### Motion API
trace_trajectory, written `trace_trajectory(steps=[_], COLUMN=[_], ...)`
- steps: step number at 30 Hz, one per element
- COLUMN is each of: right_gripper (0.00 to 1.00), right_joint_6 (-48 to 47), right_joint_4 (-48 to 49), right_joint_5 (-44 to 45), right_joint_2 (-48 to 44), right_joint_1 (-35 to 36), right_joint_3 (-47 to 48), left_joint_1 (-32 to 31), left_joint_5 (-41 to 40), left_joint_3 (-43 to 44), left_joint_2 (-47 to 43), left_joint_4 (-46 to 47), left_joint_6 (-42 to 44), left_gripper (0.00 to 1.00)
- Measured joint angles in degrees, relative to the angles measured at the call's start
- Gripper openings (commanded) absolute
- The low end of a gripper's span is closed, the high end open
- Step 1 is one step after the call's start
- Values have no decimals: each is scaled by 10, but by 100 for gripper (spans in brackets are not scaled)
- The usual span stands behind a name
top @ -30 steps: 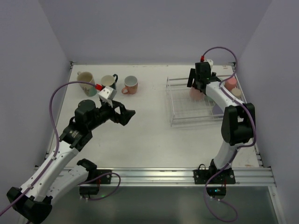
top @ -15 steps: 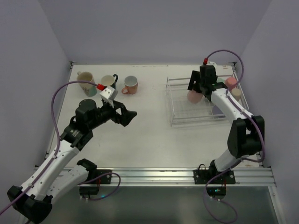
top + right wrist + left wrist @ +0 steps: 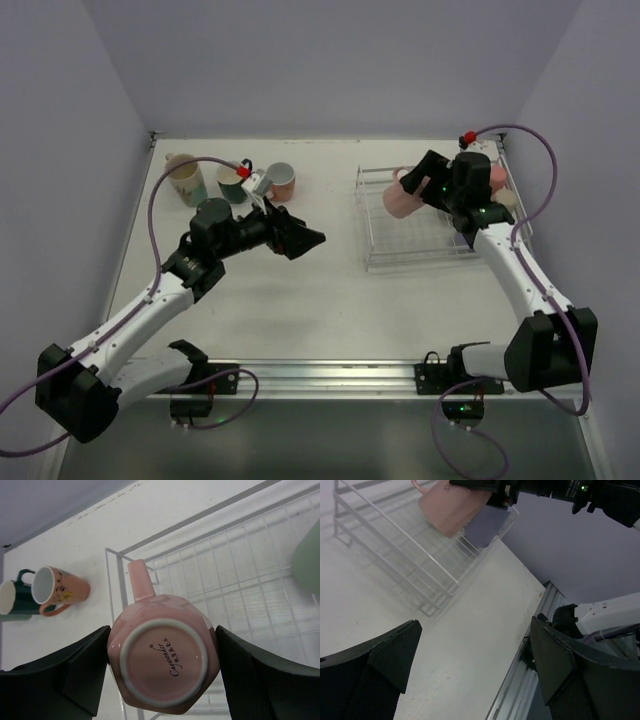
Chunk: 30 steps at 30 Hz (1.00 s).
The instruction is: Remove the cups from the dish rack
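My right gripper [image 3: 412,190] is shut on a pink mug [image 3: 397,198] and holds it lifted over the left part of the wire dish rack [image 3: 372,262]. In the right wrist view the pink mug [image 3: 163,659] shows its base, handle pointing away, between the fingers [image 3: 85,669]. It also shows in the left wrist view [image 3: 451,510] above the rack [image 3: 405,555]. A lavender cup [image 3: 466,235] and other cups [image 3: 494,178] stay in the rack. My left gripper [image 3: 306,238] is open and empty over the table's middle. A cream mug [image 3: 184,173], dark green mug [image 3: 233,183] and salmon mug [image 3: 281,182] stand at the back left.
A mint green cup [image 3: 306,560] sits in the rack at the right edge of the right wrist view. The metal rail [image 3: 400,376] runs along the table's near edge. The side walls stand close at both sides.
My right gripper has lifted the pink mug out of the rack and carried it slightly left. My left arm has swung right toward the table's middle, gripper still open.
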Motion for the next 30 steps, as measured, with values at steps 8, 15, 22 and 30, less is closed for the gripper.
trace_trajectory(steps=[8,15,22,30], right_gripper=[28,29,29,30], right_joint_6=[76,140,199,241], right_joint_4=[48,133,194,259], right_joint_5=[-79,-158,-228,-284], right_joint_2=[-94,-158,-189,-195], right_joint_1=[-37,-40,-40,-40], right_joint_3=[-42,-100,-150,-176], left_joint_1=[-59,-77,-87,-90], left_joint_5=[12,3,-7,-2], left_joint_3=[7,57,112,117], left_joint_2=[121,211,284,330], left_joint_4=[136,221,275,332], left_joint_6=[-102,-153,-180,-221], left_gripper=[96,96,96,88])
